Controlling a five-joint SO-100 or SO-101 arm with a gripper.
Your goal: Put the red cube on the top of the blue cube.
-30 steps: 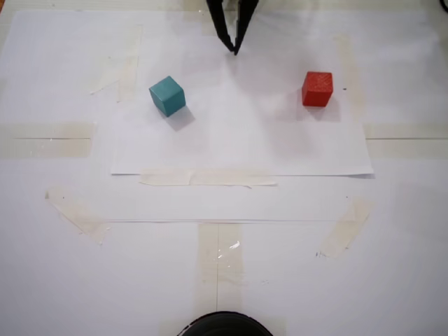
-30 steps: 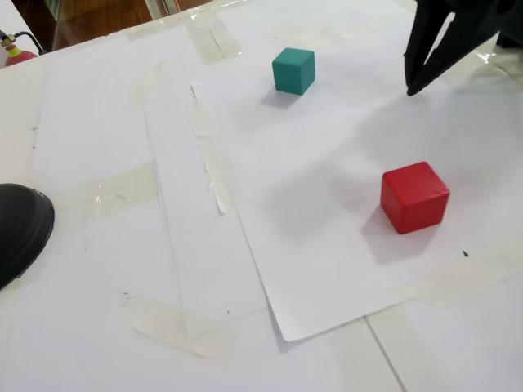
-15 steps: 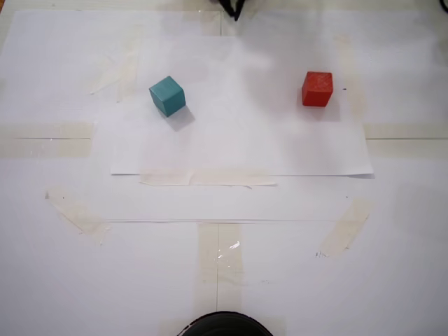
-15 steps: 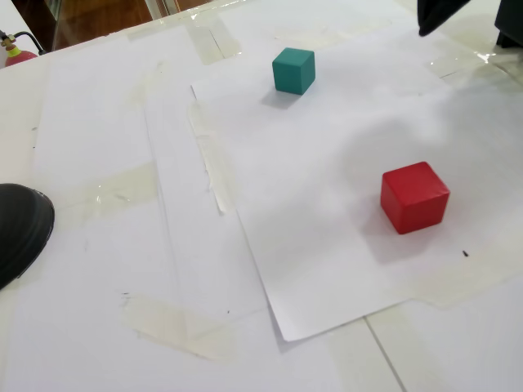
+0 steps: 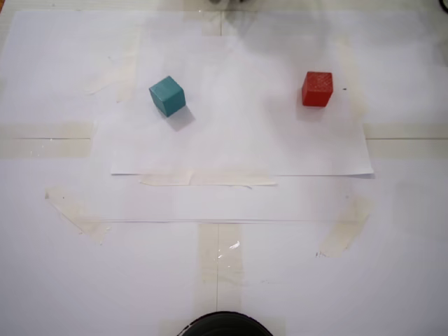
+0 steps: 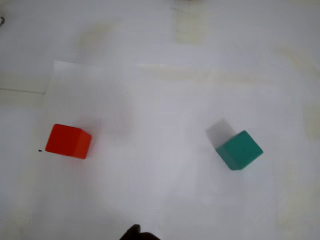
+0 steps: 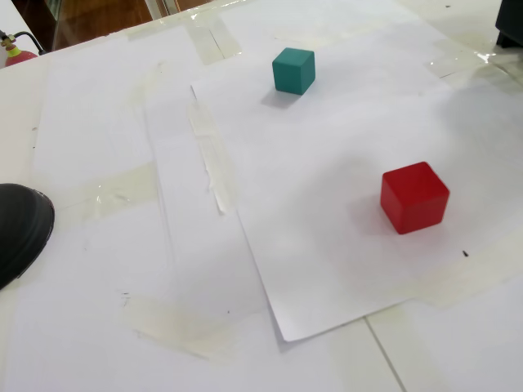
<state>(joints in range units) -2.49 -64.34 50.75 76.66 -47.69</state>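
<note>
Gripper gone from both fixed views; jaws shut on nothing.
Red cube (image 5: 317,89) and blue cube (image 5: 167,96) well apart, untouched; stacking not begun.

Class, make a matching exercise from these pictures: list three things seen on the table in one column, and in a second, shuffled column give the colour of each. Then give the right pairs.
Things:
1. cube on the left in the top-down fixed view
2. cube on the right in that view
3. taped-down paper sheet

Colours:
A. white
B. teal
C. red

Pairs: 1-B, 2-C, 3-A
</note>
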